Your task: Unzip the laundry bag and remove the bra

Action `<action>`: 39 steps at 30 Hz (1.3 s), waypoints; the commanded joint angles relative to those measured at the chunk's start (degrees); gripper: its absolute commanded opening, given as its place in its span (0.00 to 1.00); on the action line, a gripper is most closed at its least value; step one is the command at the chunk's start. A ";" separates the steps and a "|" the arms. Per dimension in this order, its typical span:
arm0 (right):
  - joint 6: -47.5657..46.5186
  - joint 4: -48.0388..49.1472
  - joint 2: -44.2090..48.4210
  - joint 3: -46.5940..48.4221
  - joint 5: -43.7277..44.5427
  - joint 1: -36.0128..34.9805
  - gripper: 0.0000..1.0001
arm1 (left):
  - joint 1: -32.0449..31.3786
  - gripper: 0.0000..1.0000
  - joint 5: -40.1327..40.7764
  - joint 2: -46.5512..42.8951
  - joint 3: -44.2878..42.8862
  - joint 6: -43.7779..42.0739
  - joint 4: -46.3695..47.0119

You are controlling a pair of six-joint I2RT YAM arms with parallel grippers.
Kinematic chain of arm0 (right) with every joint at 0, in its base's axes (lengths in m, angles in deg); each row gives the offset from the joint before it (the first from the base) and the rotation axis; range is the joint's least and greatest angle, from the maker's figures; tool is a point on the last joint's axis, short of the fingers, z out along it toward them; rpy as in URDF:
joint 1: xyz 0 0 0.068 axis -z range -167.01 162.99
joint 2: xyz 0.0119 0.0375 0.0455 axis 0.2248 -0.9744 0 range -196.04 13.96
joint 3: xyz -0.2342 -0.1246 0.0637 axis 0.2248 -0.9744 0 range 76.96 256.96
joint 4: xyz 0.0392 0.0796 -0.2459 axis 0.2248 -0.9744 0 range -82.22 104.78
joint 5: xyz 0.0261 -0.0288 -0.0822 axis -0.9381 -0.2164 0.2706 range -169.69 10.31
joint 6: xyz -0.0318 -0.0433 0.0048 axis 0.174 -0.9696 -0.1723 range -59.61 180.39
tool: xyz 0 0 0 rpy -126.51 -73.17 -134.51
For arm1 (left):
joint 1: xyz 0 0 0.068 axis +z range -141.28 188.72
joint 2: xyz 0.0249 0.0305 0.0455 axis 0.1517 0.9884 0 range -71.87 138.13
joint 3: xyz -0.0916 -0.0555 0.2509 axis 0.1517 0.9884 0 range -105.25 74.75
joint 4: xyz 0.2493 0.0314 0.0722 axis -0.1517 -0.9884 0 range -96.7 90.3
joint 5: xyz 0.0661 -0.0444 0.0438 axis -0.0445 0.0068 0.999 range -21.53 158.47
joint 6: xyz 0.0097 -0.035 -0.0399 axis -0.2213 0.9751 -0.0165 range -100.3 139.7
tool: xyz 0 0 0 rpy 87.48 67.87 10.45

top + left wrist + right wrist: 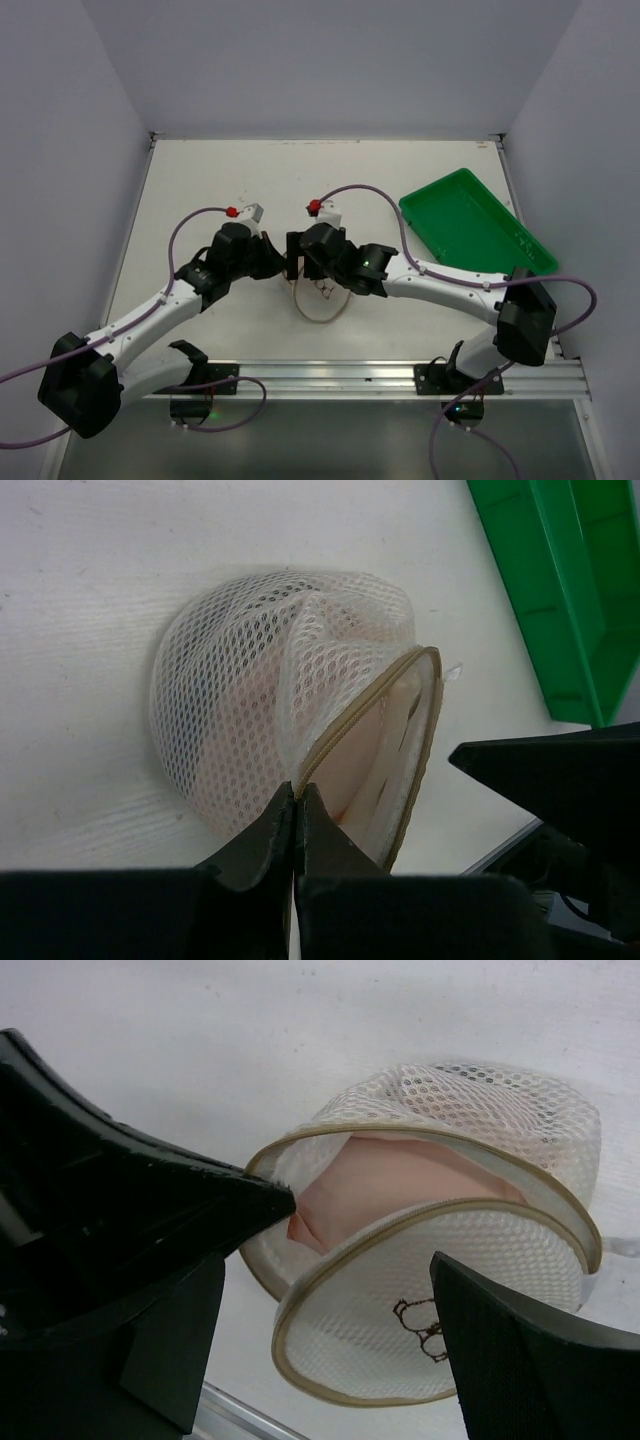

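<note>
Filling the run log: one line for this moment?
laundry bag: partly unzipped | bra: inside | left gripper: shut on bag rim | right gripper: open at mouth

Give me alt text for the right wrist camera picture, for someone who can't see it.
A round mesh laundry bag lies unzipped on a white table, its tan-rimmed opening gaping to show the pink bra inside. The right gripper is open, one black finger either side of it.
</note>
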 commanded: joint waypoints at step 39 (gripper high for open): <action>15.55 -22.67 38.24 -29.15 10.67 10.01 0.94 | -0.53 0.00 0.72 -0.24 4.53 -2.14 4.49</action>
